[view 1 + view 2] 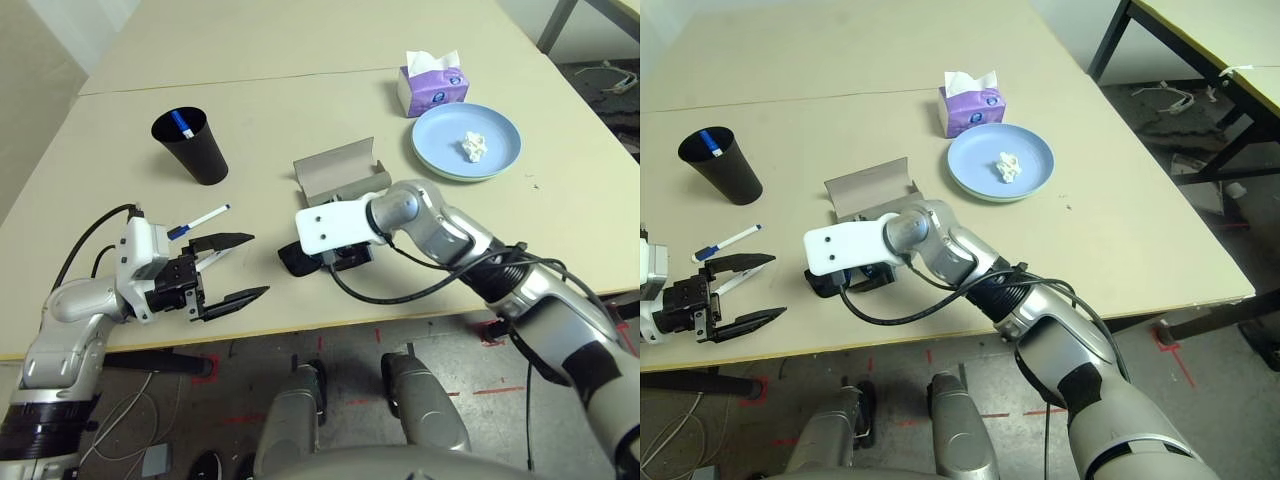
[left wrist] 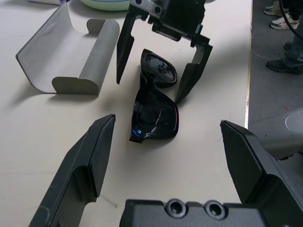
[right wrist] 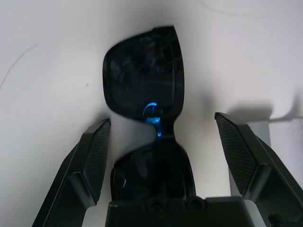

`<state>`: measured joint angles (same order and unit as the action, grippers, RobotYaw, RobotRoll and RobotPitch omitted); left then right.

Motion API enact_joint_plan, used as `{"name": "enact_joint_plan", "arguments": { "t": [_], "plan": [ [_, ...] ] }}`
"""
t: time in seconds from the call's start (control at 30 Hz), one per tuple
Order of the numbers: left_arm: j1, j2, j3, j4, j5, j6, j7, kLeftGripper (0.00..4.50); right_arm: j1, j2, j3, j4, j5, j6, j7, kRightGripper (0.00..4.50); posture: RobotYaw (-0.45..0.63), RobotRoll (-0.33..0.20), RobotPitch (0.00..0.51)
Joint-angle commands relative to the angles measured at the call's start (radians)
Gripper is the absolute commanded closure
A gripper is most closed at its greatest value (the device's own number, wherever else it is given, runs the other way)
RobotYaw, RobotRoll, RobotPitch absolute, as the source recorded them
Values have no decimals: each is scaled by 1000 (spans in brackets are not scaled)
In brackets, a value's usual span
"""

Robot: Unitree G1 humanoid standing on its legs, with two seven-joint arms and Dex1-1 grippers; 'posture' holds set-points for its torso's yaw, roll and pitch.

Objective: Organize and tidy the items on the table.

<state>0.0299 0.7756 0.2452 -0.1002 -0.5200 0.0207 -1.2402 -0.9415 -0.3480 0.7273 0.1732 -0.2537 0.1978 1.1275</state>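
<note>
- The black sunglasses (image 2: 155, 101) lie folded on the tabletop (image 1: 300, 90) near its front edge, just in front of the open grey glasses case (image 1: 340, 170).
- Their long axis runs roughly along the line between the two arms, one lens toward each gripper.
- The right gripper (image 3: 161, 137) hangs directly over them, released, with one finger on either side of the frame near the bridge; the fingers straddle the narrow width, so a squeeze would close across the short axis. No contact is visible yet.
- The left gripper (image 1: 235, 268) sits low to the left of the sunglasses, also released and empty, its fingers pointing toward them but well apart from them.
- The right arm is clearly the nearer one, and I judge the sunglasses its target, with the case right behind as the likely destination.
- A white marker with a blue cap (image 1: 205, 220) lies on the tabletop just beside the left gripper; a second marker (image 1: 184, 124) stands in a black cup (image 1: 192, 148) further back.
- Further right, a crumpled tissue (image 1: 474, 146) rests on the light-blue plate (image 1: 440, 135), which is stacked on a green one, beside a purple tissue box (image 1: 432, 85).
</note>
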Motion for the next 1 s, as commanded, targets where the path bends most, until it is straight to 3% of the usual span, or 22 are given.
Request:
{"name": "enact_joint_plan", "arguments": {
  "t": [0.03, 0.13, 0.23, 0.57, 0.83, 1.0],
  "plan": [
    [7, -2, -18, -5, 6, 7, -1, 0, 1, 8, -7, -19, -16, 19, 25, 17, -202, 0, 224],
    [6, -3, -25, -5, 8, 5, -1, 0, 5, 13, -10, -30, -15, 40, 34, 17, -204, 0, 226],
    [4, -3, -28, -4, 8, 5, 0, 0, 8, 18, -14, -36, -12, 53, 41, 616, -203, 0, 225],
    [2, -11, -40, -9, 0, 18, 6, 0, 24, 17, -11, -65, -9, 89, 68, 4150, -210, 0, 226],
    [-6, -22, -44, -4, 2, 20, 9, 0, 13, 5, -20, -71, -17, 82, 85, 4281, -214, 0, 223],
    [-12, -39, -10, 20, -11, 31, 50, 0, -86, -4, -86, -37, -11, 38, 77, 4281, -214, 0, 217]
  ]
}}
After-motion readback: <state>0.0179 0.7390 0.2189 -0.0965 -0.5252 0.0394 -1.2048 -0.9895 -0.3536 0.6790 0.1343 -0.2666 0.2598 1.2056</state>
